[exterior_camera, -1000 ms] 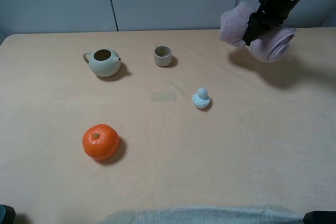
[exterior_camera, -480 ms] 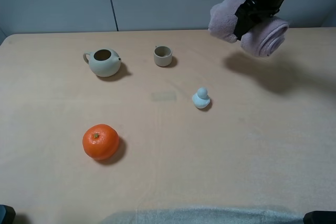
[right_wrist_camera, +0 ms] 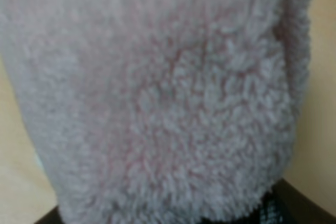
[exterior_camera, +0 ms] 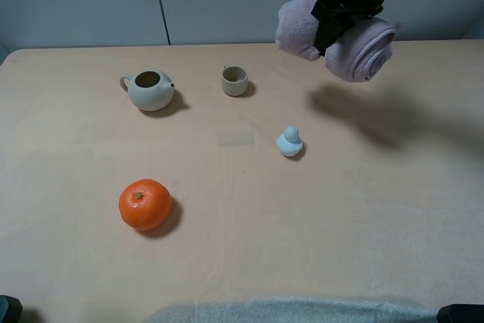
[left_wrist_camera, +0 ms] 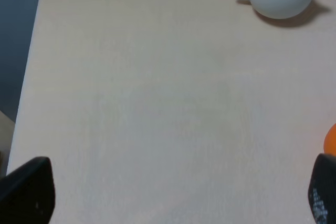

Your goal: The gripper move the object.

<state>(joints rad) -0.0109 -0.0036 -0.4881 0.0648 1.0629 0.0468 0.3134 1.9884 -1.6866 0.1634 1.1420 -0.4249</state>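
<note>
Grip: black jointed right pincer point(exterior_camera: 331, 23), clenched across the waist of the soft mauve-pink rolled towel point(exterior_camera: 361, 49), which bulges into two lobes on either side of the dark claw.
Towel's place: held in the air above the far right part of the pale beige table point(exterior_camera: 393, 217), with its shadow on the surface below; fleecy pile point(right_wrist_camera: 157, 93) fills the right wrist view.
Handling: judged light, soft and springy; not fragile; nap grippy, not slick; likely to sag or unroll if taken by one end.
Hold: best at the middle, across the roll, deep enough to catch every layer.
Nearby: small pale blue duck figure point(exterior_camera: 290, 142) nearer and to the left; small beige cup point(exterior_camera: 235, 80) left; pale round teapot point(exterior_camera: 150, 90) farther left; orange fruit point(exterior_camera: 145, 204) near left.
Other arm: left pincer point(left_wrist_camera: 173, 195) released, fingertips wide apart, nothing between.
</note>
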